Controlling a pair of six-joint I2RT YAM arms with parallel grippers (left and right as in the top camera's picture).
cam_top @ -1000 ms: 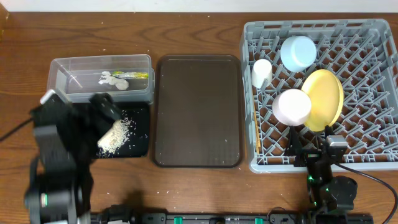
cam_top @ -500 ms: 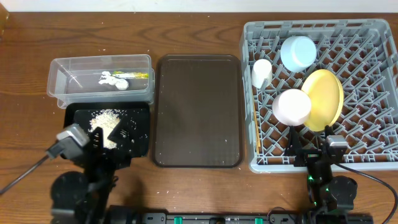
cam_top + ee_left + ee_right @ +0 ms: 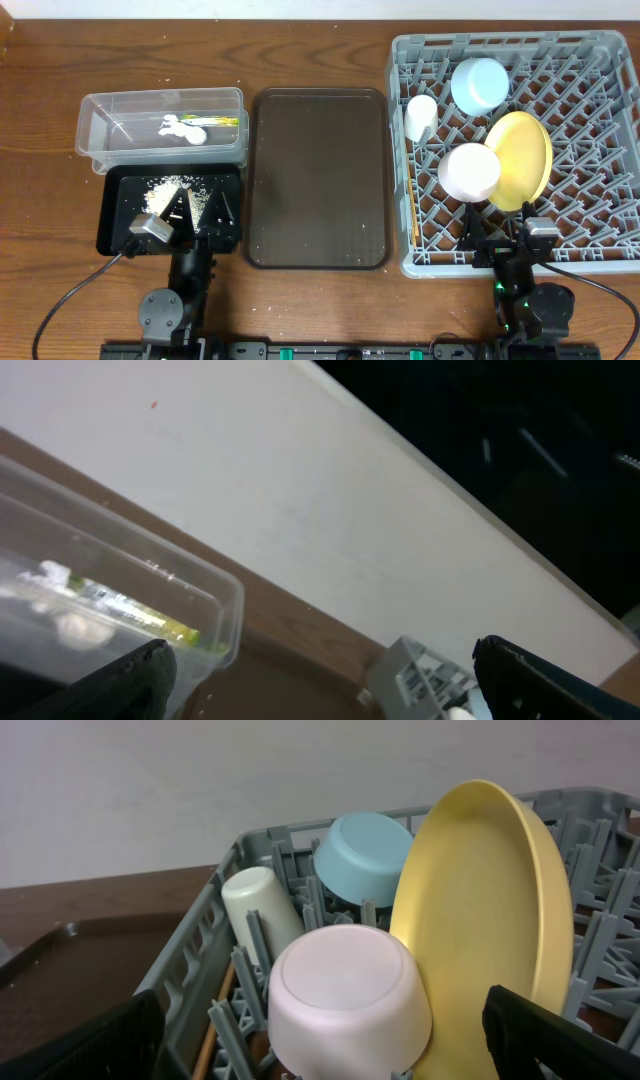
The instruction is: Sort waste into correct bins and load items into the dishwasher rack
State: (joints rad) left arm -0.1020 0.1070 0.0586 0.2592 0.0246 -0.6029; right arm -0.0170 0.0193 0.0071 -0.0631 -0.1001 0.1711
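The dishwasher rack point(image 3: 520, 40) stands at the right edge of the worktop point(image 3: 320, 45). The right fingers point(image 3: 90, 1040) are spread wide at its front rim. Near the left edge, the black tray point(image 3: 115, 200) holds the crumbs point(image 3: 163, 186). The left fingers point(image 3: 110, 685), also wide, hover high above them.

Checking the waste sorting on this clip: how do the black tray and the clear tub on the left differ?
The black tray is shallow and opaque; the clear tub is deeper and see-through. The tray holds off-white crumbs; the tub holds a white paper scrap and a yellow-green wrapper. Both are rectangular and similar in width.
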